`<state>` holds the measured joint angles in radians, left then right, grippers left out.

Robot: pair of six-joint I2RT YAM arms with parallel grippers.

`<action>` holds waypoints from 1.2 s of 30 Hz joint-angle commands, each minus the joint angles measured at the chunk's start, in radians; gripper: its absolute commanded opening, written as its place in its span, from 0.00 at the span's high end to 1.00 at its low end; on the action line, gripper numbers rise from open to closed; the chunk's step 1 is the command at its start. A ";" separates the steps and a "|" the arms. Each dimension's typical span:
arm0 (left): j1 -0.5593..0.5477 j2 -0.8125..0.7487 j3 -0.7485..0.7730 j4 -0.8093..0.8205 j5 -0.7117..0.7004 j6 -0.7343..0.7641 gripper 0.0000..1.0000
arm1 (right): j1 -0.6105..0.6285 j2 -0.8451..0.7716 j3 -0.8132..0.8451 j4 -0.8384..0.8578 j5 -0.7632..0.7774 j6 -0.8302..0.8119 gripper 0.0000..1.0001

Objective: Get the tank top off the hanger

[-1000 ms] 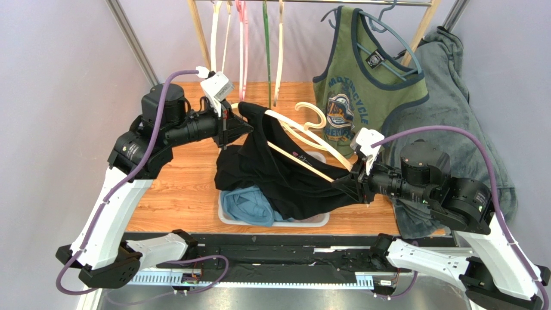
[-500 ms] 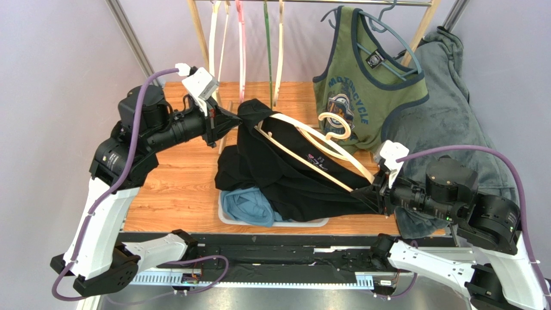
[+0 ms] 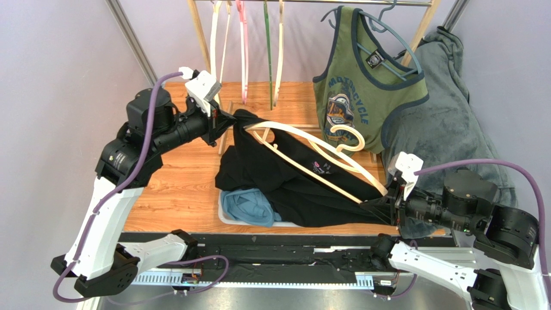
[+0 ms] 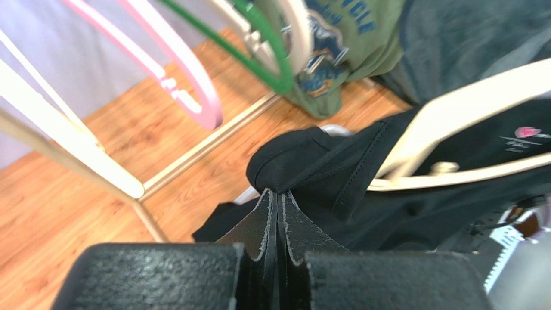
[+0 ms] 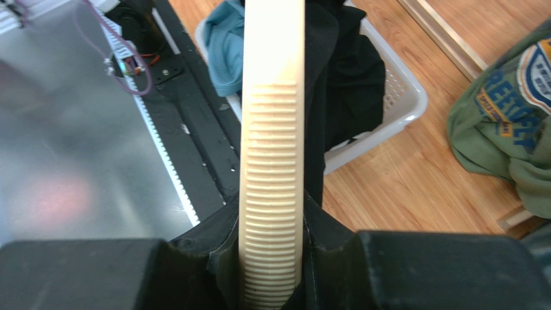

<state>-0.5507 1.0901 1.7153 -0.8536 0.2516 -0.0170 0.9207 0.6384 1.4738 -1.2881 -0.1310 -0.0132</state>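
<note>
A black tank top (image 3: 284,184) hangs stretched over a cream hanger (image 3: 289,128) above the wooden table. My left gripper (image 3: 227,123) is shut on the top's shoulder strap at the hanger's far left end; in the left wrist view the jaws (image 4: 278,197) pinch a fold of black fabric (image 4: 323,161), and the hanger (image 4: 465,90) runs off to the right. My right gripper (image 3: 388,204) is shut on the hanger's right end, low near the table's front edge. The ribbed cream arm (image 5: 271,129) sits between the right gripper's (image 5: 271,265) jaws, with black fabric (image 5: 343,77) beside it.
A white basket (image 3: 227,218) holding a blue cloth (image 3: 246,205) stands under the tank top. Several empty hangers (image 3: 242,51) hang on the back rack. A green tank top (image 3: 362,90) on a teal hanger and a grey garment (image 3: 446,123) hang at back right.
My right gripper has pulled the hanger's end right and toward the near edge. The left gripper has shifted slightly left, keeping hold of the strap. The tank top is stretched longer between them.
</note>
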 commanded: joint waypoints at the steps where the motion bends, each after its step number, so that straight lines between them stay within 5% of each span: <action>1: 0.034 -0.001 -0.037 0.007 -0.060 0.048 1.00 | 0.004 -0.029 0.049 0.064 -0.102 0.035 1.00; 7: 0.069 -0.012 -0.121 0.034 -0.045 0.063 1.00 | 0.003 -0.060 0.083 0.072 -0.110 0.030 1.00; 13: 0.069 -0.041 -0.157 0.019 0.144 0.032 1.00 | 0.003 -0.028 0.079 0.093 -0.062 0.018 1.00; 16: 0.069 -0.073 -0.145 0.002 0.251 0.052 0.59 | 0.003 -0.017 0.066 0.124 -0.035 0.018 1.00; 17: 0.069 -0.088 -0.132 -0.013 0.277 0.061 0.13 | 0.004 -0.010 0.063 0.139 -0.029 -0.011 1.00; 18: 0.069 -0.094 -0.123 -0.025 0.288 0.086 0.01 | 0.003 -0.006 0.062 0.148 -0.027 -0.016 1.00; 28: 0.067 -0.206 -0.062 -0.176 0.394 0.215 0.01 | 0.003 0.092 0.111 0.179 -0.059 -0.068 1.00; 36: 0.069 -0.242 0.108 -0.251 0.492 0.501 0.01 | 0.004 0.185 0.097 0.145 -0.087 -0.267 1.00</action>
<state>-0.4881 0.8551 1.7515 -1.0664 0.6613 0.2825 0.9207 0.7971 1.5600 -1.1923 -0.1982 -0.1341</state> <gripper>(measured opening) 0.990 0.267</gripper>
